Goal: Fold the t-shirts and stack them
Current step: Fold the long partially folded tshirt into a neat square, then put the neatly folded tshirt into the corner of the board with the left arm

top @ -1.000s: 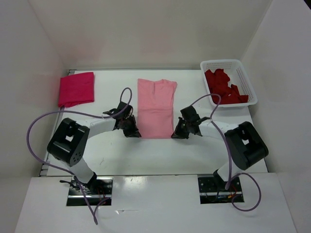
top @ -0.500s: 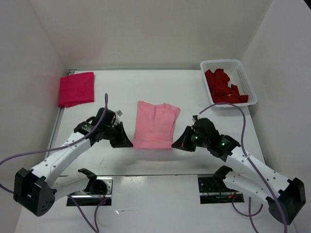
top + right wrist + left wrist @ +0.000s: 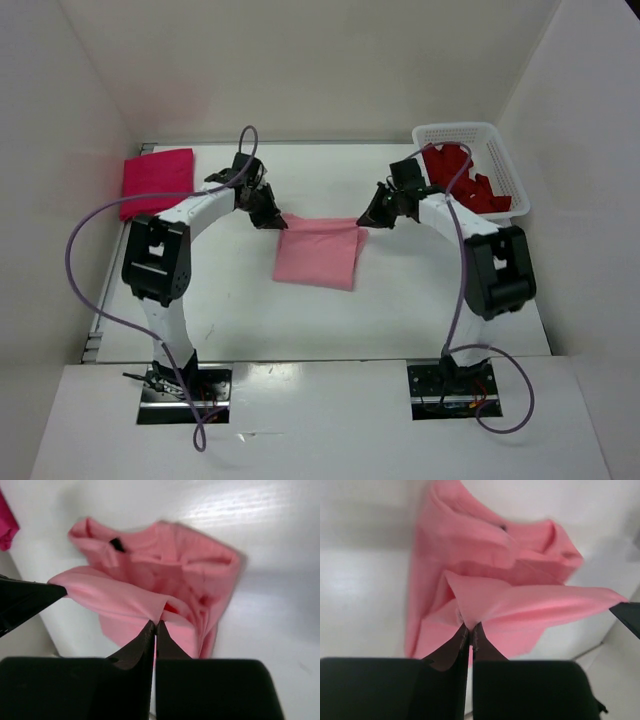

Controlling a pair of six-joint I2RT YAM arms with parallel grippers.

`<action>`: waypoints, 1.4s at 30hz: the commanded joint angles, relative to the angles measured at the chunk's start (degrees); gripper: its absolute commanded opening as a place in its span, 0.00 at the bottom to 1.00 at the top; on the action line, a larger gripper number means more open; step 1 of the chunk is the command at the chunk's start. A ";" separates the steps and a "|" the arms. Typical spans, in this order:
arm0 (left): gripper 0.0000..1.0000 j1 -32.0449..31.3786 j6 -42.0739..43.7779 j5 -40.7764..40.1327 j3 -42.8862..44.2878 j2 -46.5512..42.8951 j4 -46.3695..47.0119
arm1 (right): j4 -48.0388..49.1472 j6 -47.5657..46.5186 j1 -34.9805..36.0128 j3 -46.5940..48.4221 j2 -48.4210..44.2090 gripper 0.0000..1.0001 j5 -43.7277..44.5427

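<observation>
White tabletop (image 3: 200,300); we count three t-shirts. Magenta t-shirt (image 3: 157,182): folded, far left corner. Dark red t-shirt (image 3: 462,185): in the single basket (image 3: 502,150), far right corner. Left tool (image 3: 279,223) and right tool (image 3: 363,222) each pinch shut on the light pink t-shirt (image 3: 318,255), mid-tabletop, its near hem lately carried over toward the far edge.

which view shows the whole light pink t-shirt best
Top external: the light pink t-shirt shows whole there, outline and fold. Both wrist views show it close, blurred and partly hidden, mainly the pinched edge.
</observation>
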 commanded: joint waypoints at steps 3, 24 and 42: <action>0.06 2.78 1.78 -5.30 8.73 8.12 1.37 | 1.45 -5.03 -1.75 9.61 10.63 0.00 3.93; 0.92 4.98 8.19 2.51 -15.60 -1.73 15.25 | 8.40 -0.72 4.66 -11.56 -13.16 0.04 0.95; 0.06 0.06 7.24 7.72 -3.31 12.26 20.89 | 8.40 -0.19 4.66 -17.28 -17.74 0.37 -0.55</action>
